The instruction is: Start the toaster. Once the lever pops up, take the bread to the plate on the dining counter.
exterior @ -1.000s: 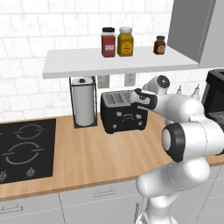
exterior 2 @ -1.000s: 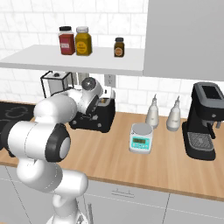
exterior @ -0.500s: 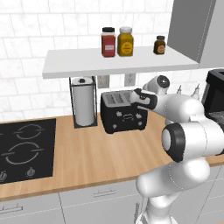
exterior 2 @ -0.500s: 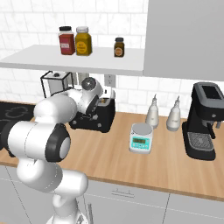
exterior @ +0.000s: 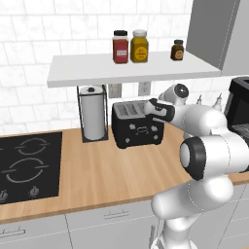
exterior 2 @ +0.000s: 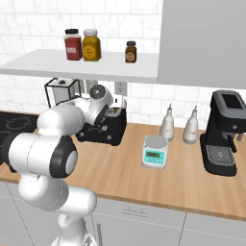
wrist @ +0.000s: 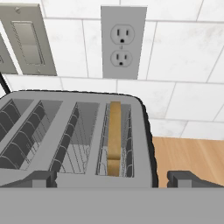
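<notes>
Toaster [exterior: 137, 124] on wooden worktop [exterior: 107, 170], against tiled wall, just right of paper towel roll [exterior: 93, 116] in its wire stand. Black body, silver-rimmed slots on top; small front controls visible in left base view but too small to read. Lever not made out in any view.

Right-hand end of toaster covered by arm in left base view; in right base view most of toaster [exterior 2: 108, 127] hidden behind forearm and wrist, only dark right side and lower edge showing.

Tool [wrist: 113, 179] above right end of toaster, looking down along slots. Jaws spread wide, one dark fingertip [wrist: 37, 178] at lower left, other at lower right, nothing between them, nothing held. Contact with toaster rim not decidable: tips cut off by lower edge of hand view.

Bread [wrist: 114, 136] standing on edge in rightmost slot of toaster [wrist: 78, 131], seen as narrow brown strip; lower part sunk between wire guides, full outline hidden. Remaining slots seen as bare wire guides, leftmost cut off by picture edge.

Wall outlet [wrist: 123, 41] directly behind toaster; switch plate [wrist: 28, 39] to its left, partly cropped.

Shelf [exterior: 131, 70] above with three jars, labels illegible. Coffee machine [exterior 2: 226, 132], two bottles and small scale [exterior 2: 154, 151] further right on worktop. Cooktop [exterior: 26, 165] at left, cut off.
</notes>
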Motion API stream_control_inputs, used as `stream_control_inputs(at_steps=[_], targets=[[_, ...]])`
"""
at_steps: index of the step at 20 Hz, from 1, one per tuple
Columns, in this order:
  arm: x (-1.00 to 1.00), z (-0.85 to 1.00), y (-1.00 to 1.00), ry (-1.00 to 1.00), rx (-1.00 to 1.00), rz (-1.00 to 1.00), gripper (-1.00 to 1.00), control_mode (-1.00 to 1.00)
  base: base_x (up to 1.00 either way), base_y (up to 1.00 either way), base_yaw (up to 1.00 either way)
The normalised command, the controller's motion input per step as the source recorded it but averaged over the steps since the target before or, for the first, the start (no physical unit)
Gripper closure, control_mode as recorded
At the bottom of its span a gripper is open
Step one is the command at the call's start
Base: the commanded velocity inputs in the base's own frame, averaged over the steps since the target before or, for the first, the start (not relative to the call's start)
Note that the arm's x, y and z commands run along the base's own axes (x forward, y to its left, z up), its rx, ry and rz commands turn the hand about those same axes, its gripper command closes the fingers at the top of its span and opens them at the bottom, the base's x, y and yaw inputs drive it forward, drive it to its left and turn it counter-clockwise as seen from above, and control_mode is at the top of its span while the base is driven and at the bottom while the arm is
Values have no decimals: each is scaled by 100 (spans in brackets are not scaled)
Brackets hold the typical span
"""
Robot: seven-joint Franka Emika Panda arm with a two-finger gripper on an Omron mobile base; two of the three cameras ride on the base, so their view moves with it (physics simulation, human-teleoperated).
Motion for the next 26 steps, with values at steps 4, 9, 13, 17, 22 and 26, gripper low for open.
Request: stream_control_inputs(at_steps=[4,9,13,17,22,26], targets=[[0,0,0,0,0,0,-100,-100,0,0,0],[0,0,0,0,0,0,-100,-100,0,0,0],[0,0,0,0,0,0,-100,-100,0,0,0],[0,0,0,0,0,0,-100,-100,0,0,0],[0,0,0,0,0,0,-100,-100,0,0,0],[0,0,0,0,0,0,-100,-100,0,0,0]])
